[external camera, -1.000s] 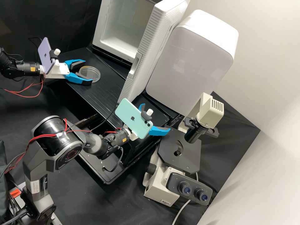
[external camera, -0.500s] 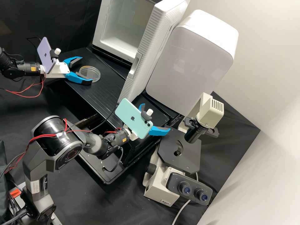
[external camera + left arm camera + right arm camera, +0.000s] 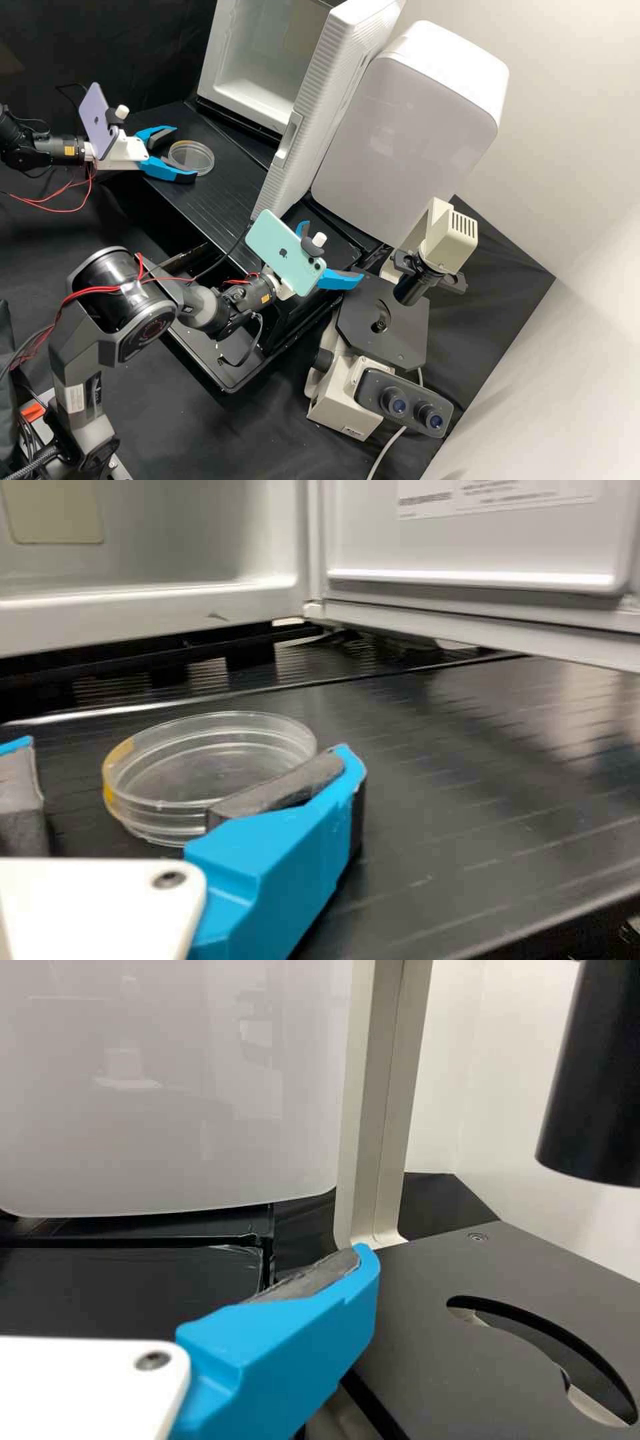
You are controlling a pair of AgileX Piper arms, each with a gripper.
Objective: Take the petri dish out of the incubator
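A clear petri dish [image 3: 192, 157] lies flat on the black ribbed platform [image 3: 220, 193], just outside the open white incubator [image 3: 257, 57]. My left gripper [image 3: 184, 154] is open and low over the platform, one blue finger on each side of the dish. In the left wrist view the dish [image 3: 205, 765] rests between the fingers, close to the right pad [image 3: 285, 785]; I cannot tell whether they touch. My right gripper [image 3: 347, 279] is open and holds nothing, hanging by the microscope stage [image 3: 500, 1310] with one blue finger [image 3: 300, 1330] in sight.
The incubator door [image 3: 320, 100] stands open to the right of the chamber. A large white housing [image 3: 413, 120] rises behind a microscope [image 3: 380, 360] at the front right. Black cloth covers the bench around the platform.
My left gripper has shifted slightly and sunk a little beside the dish. The dish and the right arm have stayed put.
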